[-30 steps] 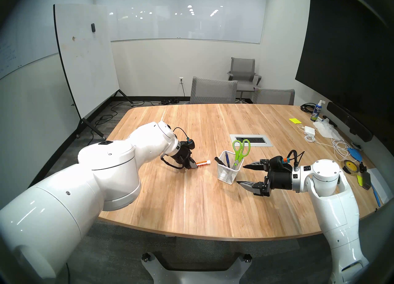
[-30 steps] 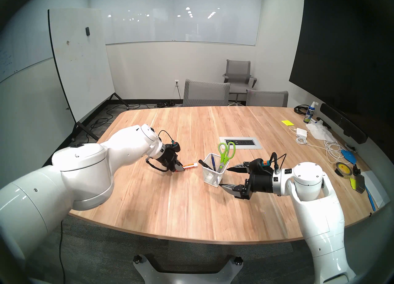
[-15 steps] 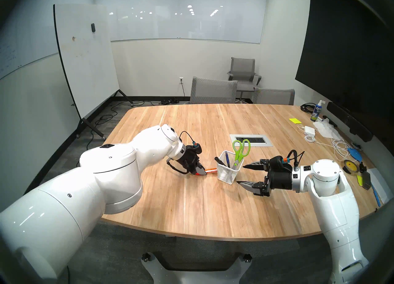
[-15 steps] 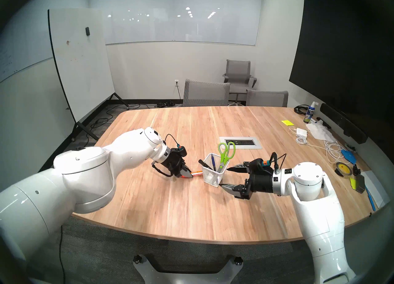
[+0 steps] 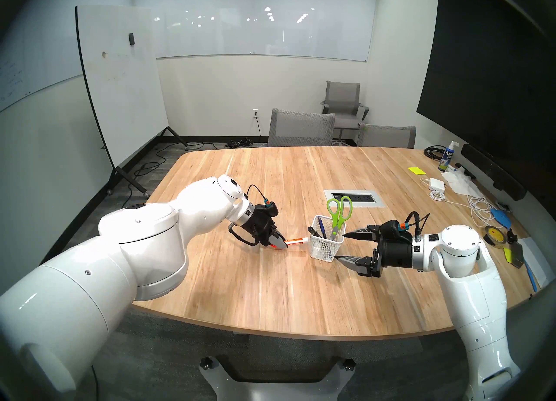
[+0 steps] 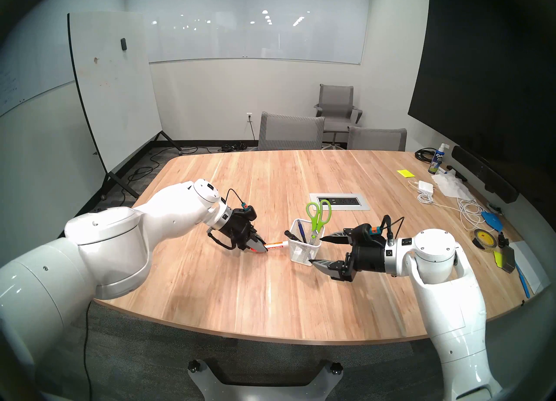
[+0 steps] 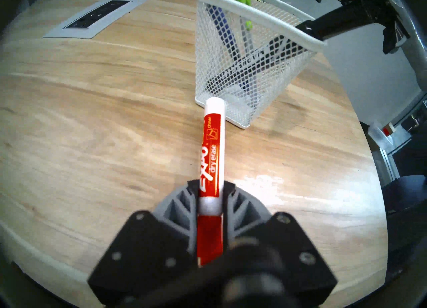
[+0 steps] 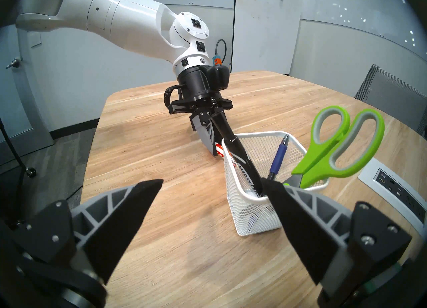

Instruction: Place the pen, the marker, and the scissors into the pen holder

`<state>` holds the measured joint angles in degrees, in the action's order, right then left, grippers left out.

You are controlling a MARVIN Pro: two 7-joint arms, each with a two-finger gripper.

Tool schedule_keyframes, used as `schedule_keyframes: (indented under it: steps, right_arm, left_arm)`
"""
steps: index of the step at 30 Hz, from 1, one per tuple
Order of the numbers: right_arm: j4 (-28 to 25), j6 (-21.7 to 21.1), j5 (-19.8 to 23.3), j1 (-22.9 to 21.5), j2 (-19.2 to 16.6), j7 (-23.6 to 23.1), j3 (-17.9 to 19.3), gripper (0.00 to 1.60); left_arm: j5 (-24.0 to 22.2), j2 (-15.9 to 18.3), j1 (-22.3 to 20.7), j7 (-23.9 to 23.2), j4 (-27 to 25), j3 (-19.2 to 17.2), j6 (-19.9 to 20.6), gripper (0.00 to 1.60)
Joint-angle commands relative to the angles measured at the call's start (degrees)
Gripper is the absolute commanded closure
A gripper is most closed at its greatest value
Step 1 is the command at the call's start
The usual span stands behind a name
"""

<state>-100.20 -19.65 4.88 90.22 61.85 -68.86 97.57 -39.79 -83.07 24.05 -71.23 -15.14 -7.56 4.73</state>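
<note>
My left gripper (image 5: 278, 242) is shut on the capped end of a red-and-white dry-erase marker (image 7: 211, 152). The marker lies nearly level just above the table, its white end at the foot of the white mesh pen holder (image 5: 326, 245). Standing in the holder are the green-handled scissors (image 5: 340, 211), the blue pen (image 8: 279, 155) and a black marker (image 8: 240, 162) that leans left. My right gripper (image 5: 340, 246) is open on the holder's right side, with one fingertip (image 8: 277, 192) against its near corner.
A grey power outlet panel (image 5: 355, 198) is set into the table behind the holder. A charger (image 5: 437, 183), white cables, a tape roll (image 5: 493, 234) and a spray bottle (image 5: 447, 156) clutter the right edge. Chairs stand at the far side.
The left gripper carried the red marker right to the holder's base, then drew back a little. The holder shifted slightly right against the right gripper's fingertips. The right arm stayed still.
</note>
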Motion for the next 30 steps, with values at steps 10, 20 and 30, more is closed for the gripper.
schedule_keyframes:
  steps: [10,20,30]
  right_arm:
    - [-0.7,0.0,0.2,-0.6,0.1,-0.1,0.1,0.0]
    - [-0.6,0.1,0.2,-0.6,0.1,-0.1,0.1,0.0]
    - [-0.6,0.1,0.1,-0.6,0.1,-0.1,0.1,0.0]
  left_arm:
    - [-1.4,7.5,-1.6,-2.9,-12.6,-1.9,0.7,1.6]
    - [-2.2,13.7,-0.6,-3.9,-22.1,-2.8,2.3,1.6]
    - [-3.4,21.7,1.3,-3.7,-32.6,-3.5,4.5,1.6]
